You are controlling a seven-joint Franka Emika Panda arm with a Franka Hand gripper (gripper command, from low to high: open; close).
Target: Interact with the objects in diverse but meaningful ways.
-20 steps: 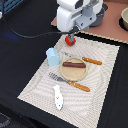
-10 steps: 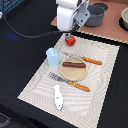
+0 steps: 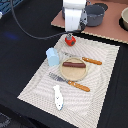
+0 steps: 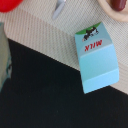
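end effector (image 3: pixel 73 31) above red tomato (image 3: pixel 70 40); milk carton (image 4: pixel 97 59) nearby.

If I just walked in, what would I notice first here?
Probably the white robot arm hanging over the bright red tomato at the far edge of the striped placemat. Next, the round wooden plate mid-mat with a brown sausage on it. A light blue carton reading MILK stands by the plate, toward the exterior view's left, and a white-and-blue fish lies near the front.
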